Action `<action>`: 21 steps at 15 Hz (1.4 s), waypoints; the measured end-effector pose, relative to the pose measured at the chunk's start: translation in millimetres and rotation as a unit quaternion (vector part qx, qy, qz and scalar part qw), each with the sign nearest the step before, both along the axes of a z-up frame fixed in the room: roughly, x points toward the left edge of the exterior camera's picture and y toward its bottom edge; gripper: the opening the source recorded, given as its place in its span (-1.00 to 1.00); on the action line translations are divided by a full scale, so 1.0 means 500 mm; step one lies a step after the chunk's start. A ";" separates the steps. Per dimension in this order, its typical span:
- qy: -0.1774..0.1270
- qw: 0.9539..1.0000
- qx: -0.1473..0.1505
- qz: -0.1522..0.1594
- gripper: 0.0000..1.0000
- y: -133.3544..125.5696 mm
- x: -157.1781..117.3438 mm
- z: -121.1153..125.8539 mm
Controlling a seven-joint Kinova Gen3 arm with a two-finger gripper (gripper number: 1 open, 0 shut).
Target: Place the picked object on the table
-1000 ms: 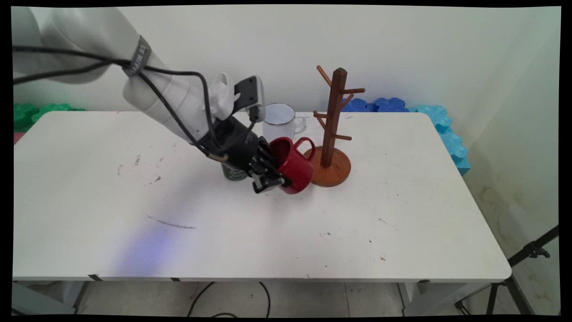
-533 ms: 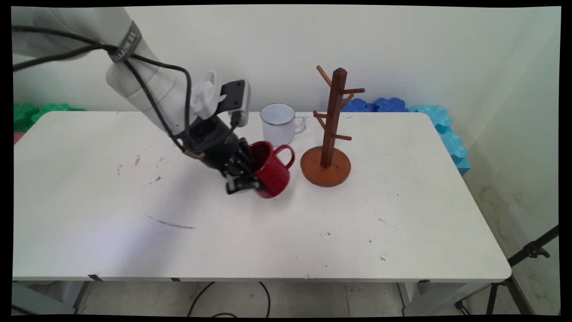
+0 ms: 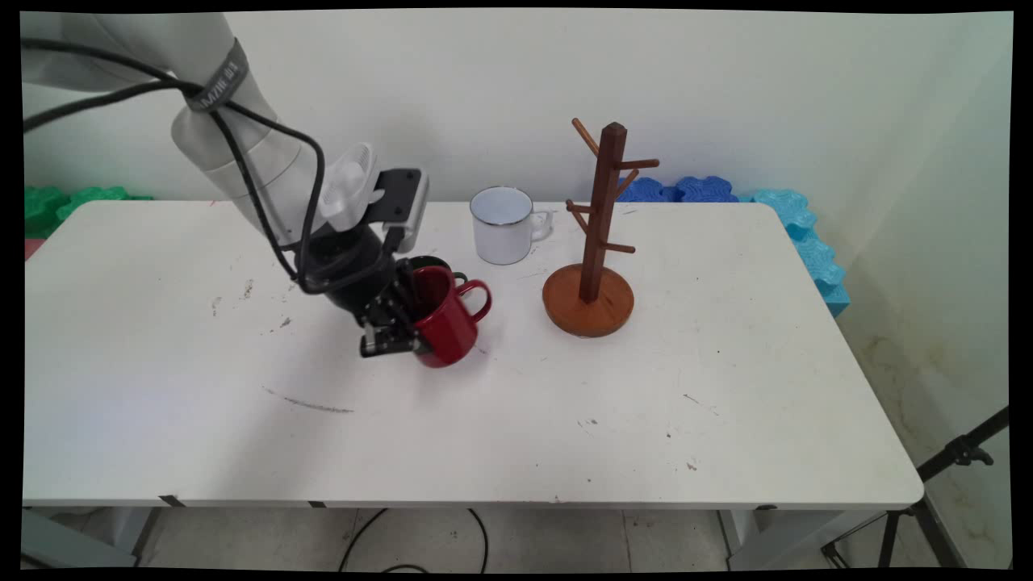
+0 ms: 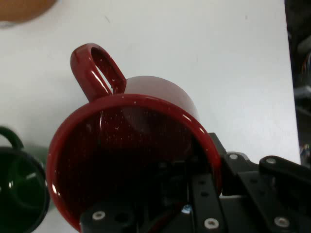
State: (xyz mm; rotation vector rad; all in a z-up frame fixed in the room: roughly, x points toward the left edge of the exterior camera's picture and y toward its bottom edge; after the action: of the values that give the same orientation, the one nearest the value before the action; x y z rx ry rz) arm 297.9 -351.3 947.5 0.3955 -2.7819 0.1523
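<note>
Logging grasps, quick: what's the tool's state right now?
Tool: shut on the red mug, one finger inside its rim, one outside.

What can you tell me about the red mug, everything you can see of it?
The red mug is glossy dark red with fine pale speckles, enamel by the look of it, with one loop handle pointing toward the wooden mug tree. It is empty and tilted, its mouth facing up toward the arm. The gripper grips its wall, one finger inside, one outside. A dark green mug sits just behind it. Whether its base touches the table is unclear.
</note>
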 end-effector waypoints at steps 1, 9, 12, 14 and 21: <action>-0.009 1.000 0.002 -0.005 -1.00 0.000 0.003 -0.004; -0.056 0.997 0.008 -0.044 -1.00 -0.004 0.010 -0.053; -0.064 0.997 0.007 -0.050 -1.00 -0.005 0.009 -0.068; -0.067 0.996 0.005 -0.053 -1.00 -0.006 0.006 -0.081; -0.073 0.996 0.003 -0.055 -1.00 -0.016 -0.002 -0.130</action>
State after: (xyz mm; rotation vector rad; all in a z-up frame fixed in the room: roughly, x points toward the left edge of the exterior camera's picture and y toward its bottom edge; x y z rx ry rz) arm 296.7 -359.5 882.6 0.2403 -2.9394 0.1530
